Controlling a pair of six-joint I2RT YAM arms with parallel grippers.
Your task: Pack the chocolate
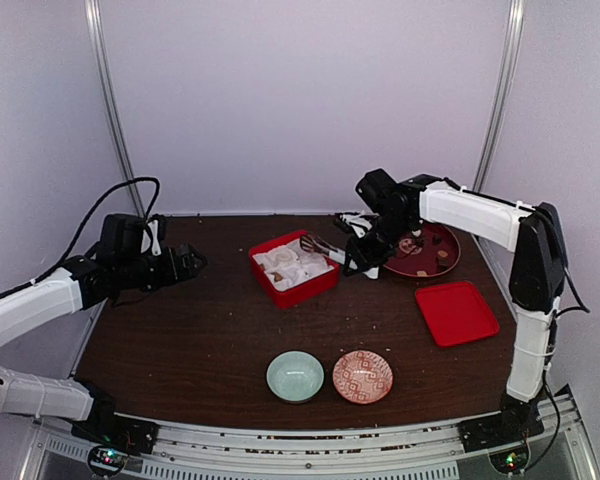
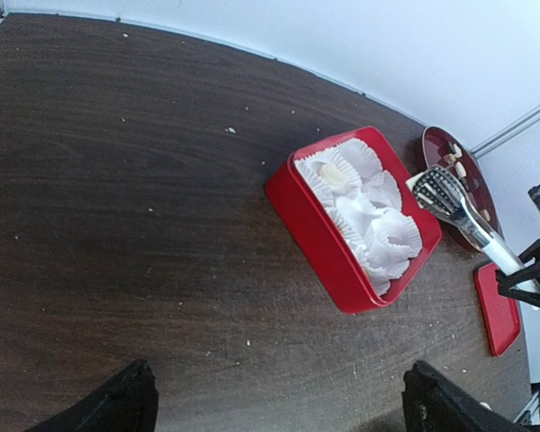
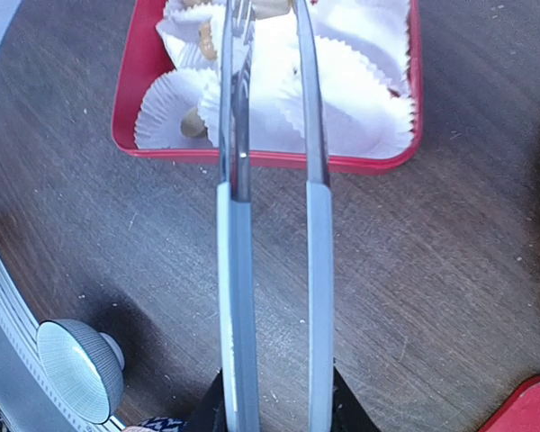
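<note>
A red box [image 1: 320, 285] lined with white paper cups [image 3: 342, 99] sits mid-table. Chocolate pieces lie in some cups: a whitish one [image 2: 335, 175] and tan ones [image 3: 193, 124]. More chocolate [image 1: 442, 256] lies on the dark red plate [image 1: 450, 240] to the right. My right gripper [image 1: 365, 255] is shut on the handles of silver tongs [image 3: 317, 225], whose tips [image 2: 435, 186] reach over the box's right edge. Whether they hold a piece is unclear. My left gripper [image 1: 192, 262] hovers open and empty left of the box, its fingers [image 2: 126, 405] wide apart.
A red lid [image 1: 457, 312] lies flat at the right. A pale green bowl [image 1: 295, 376] and a patterned pink bowl [image 1: 362, 376] stand near the front edge. White walls close in the table at the back and sides.
</note>
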